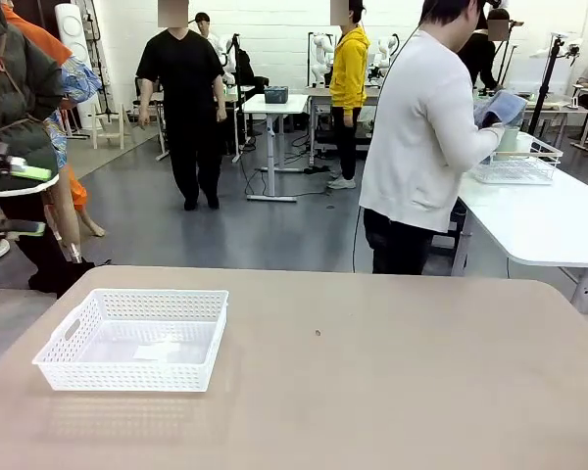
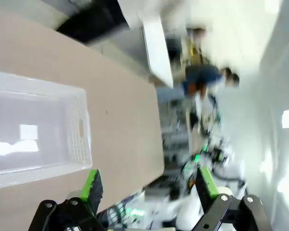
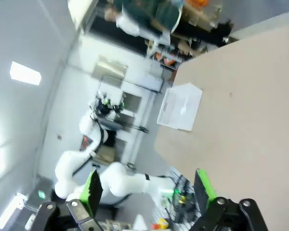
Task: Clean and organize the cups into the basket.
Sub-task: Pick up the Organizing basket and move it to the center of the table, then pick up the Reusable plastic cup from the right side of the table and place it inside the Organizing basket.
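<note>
The white lattice basket (image 1: 132, 340) sits empty on the left part of the tan table (image 1: 392, 382). It also lies under my left wrist camera (image 2: 38, 125) and far off in the right wrist view (image 3: 180, 107). My left gripper (image 1: 24, 201) hangs open at the picture's left edge, above and left of the basket, with nothing between its green pads (image 2: 91, 185). My right gripper (image 3: 147, 187) is open and empty too, held high over the table. A pale green cup (image 1: 510, 140) seems to stand by the person's hands at the white side table.
A person in a white top (image 1: 421, 147) stands at the far side, turned to a white table (image 1: 549, 220) with a wire basket (image 1: 519, 164), holding a blue cloth (image 1: 505, 106). Other people stand farther back.
</note>
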You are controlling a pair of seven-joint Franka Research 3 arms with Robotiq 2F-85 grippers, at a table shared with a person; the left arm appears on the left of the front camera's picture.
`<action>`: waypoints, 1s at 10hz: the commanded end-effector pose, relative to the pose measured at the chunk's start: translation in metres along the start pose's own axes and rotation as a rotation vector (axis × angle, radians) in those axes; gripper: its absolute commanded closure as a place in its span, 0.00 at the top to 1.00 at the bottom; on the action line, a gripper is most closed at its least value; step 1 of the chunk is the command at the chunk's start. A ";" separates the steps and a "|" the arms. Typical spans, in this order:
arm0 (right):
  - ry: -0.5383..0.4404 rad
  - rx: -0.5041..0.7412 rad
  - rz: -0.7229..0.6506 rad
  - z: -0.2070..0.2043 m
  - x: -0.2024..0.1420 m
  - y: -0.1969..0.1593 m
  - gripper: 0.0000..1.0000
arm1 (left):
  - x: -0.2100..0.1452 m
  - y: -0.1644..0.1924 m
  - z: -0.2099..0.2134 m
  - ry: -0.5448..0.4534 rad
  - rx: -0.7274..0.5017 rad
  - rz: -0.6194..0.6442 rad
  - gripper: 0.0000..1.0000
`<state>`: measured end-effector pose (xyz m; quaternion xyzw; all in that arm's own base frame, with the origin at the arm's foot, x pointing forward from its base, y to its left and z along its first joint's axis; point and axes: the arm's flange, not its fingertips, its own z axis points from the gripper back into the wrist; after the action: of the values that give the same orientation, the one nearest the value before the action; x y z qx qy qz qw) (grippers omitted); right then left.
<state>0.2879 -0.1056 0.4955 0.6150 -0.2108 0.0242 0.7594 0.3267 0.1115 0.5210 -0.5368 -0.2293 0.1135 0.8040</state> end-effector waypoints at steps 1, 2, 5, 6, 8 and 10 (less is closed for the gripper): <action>-0.001 -0.073 -0.090 0.013 -0.024 -0.030 1.00 | -0.005 0.025 0.019 -0.125 -0.054 0.107 1.00; -0.013 -0.098 -0.114 0.030 -0.030 -0.038 1.00 | -0.005 0.038 0.040 -0.152 -0.065 0.131 1.00; -0.072 -0.090 -0.151 0.081 -0.053 -0.048 1.00 | -0.020 0.054 0.087 -0.143 -0.043 0.159 1.00; -0.115 -0.077 -0.150 0.097 -0.060 -0.048 1.00 | -0.022 0.060 0.098 -0.169 -0.021 0.176 1.00; -0.136 -0.076 -0.136 0.106 -0.066 -0.038 1.00 | -0.023 0.065 0.112 -0.259 0.114 0.247 1.00; -0.131 -0.071 -0.169 0.101 -0.060 -0.048 1.00 | -0.022 0.061 0.103 -0.193 -0.032 0.200 1.00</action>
<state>0.2110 -0.2024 0.4483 0.6024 -0.2113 -0.0945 0.7639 0.2565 0.2155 0.4909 -0.5383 -0.2548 0.2568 0.7611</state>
